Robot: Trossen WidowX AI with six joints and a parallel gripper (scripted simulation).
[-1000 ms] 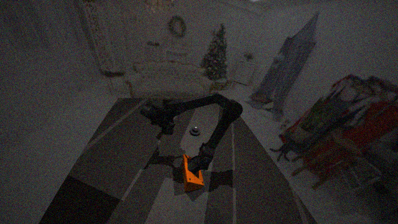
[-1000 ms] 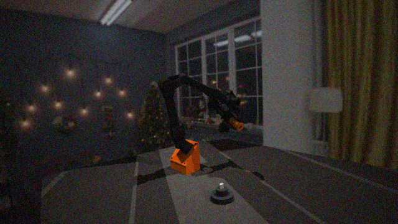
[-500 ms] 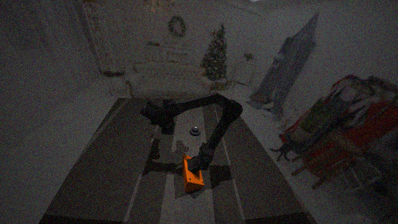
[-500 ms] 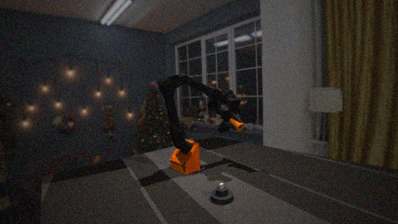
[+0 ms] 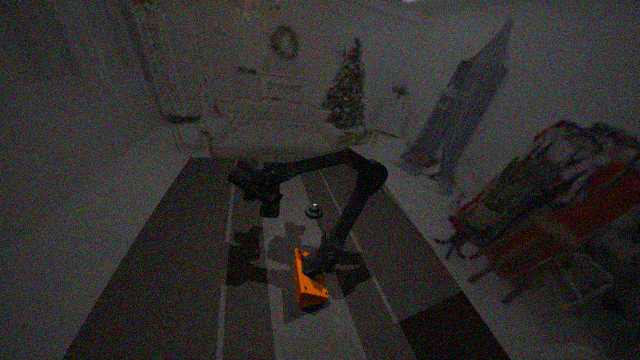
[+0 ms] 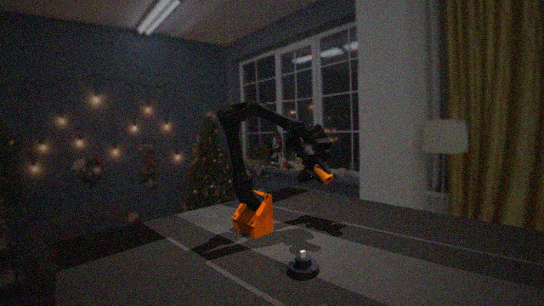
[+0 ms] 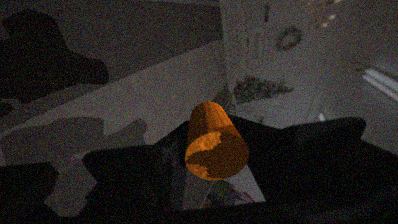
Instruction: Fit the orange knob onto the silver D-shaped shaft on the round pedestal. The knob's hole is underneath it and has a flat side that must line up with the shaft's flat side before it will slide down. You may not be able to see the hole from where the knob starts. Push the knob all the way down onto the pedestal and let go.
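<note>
Knob held in gripper, off the pedestal

Top view: The round, dark, stepped pedestal (image 5: 313,213) (image 6: 303,270) carries an upright silver D-shaped metal shaft (image 5: 314,205) (image 6: 303,253). The black parallel-jaw gripper (image 5: 270,208) (image 6: 324,173) (image 7: 208,121) is positioned left of the pedestal in this view. The orange angular arm base (image 5: 311,295) (image 6: 264,223) stands nearer the camera than the pedestal. The knob cannot be made out here.

Exterior view: The gripper is closed on the orange, roughly cylindrical knob (image 6: 324,174) (image 7: 216,145). The knob is tilted, raised higher than the pedestal and apart from its bare shaft.

Wrist view: The knob sits between the dark fingers; shadow covers part of its round end face. The pedestal cannot be identified.
</note>
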